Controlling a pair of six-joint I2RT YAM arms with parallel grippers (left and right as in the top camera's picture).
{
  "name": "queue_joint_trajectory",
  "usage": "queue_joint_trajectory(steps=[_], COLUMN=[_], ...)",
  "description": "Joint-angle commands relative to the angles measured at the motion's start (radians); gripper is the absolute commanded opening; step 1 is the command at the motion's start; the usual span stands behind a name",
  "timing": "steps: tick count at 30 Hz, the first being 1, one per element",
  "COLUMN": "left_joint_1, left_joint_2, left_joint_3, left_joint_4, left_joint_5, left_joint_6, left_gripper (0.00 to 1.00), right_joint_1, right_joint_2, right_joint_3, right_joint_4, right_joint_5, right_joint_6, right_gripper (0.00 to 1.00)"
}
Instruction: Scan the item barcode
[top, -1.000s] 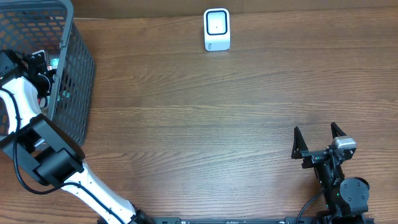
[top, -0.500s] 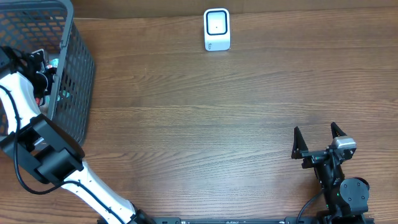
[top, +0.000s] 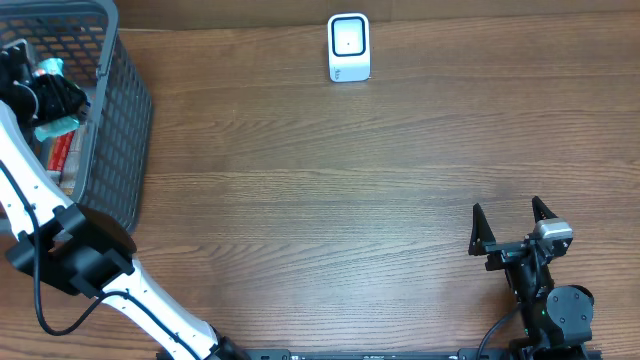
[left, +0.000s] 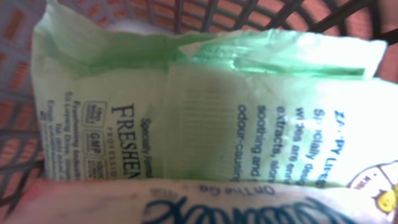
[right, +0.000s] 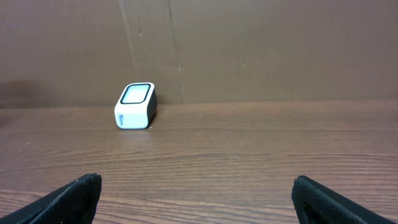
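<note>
Overhead view of a wooden table (top: 350, 200) with 2 robot arms. At 10 o'clock stands a dark mesh basket (top: 122, 130). The left gripper (top: 45, 97) hangs over the basket's inside, its fingers pinching a pale green packet (top: 57, 125). The left wrist view is filled by this packet, printed with blue and dark text, against the basket mesh; a white packet with blue lettering (left: 236, 205) lies along the bottom edge. At 12 o'clock a small white scanner (top: 349, 47) sits upright. At 4 o'clock the right gripper (top: 507, 207) rests, fingers spread wide, holding nothing, facing the scanner.
</note>
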Motion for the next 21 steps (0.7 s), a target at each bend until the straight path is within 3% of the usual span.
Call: queue_joint_trajectory(steps=[1,11,21], left_joint_1=[-0.004,-0.027,-0.213], left_joint_2=[-0.059,-0.32,-0.498], left_joint_3=[0.092,0.097,0.097], left_joint_4=[-0.018,-0.063,-0.203], left_joint_5=[0.023,0.027,0.018], left_joint_6=[-0.051,-0.223,-0.235], left_gripper=[0.49,0.48,0.49], right_joint_1=[-0.003,-0.003,-0.003], right_joint_2=[-0.008,-0.008,-0.008], right_joint_3=[-0.011,-0.011,-0.011], right_joint_4=[0.006,0.006,0.006], right_joint_5=[-0.006,-0.006,-0.006], right_joint_6=[-0.001,-0.001,-0.001], right_gripper=[1.0,1.0,1.0])
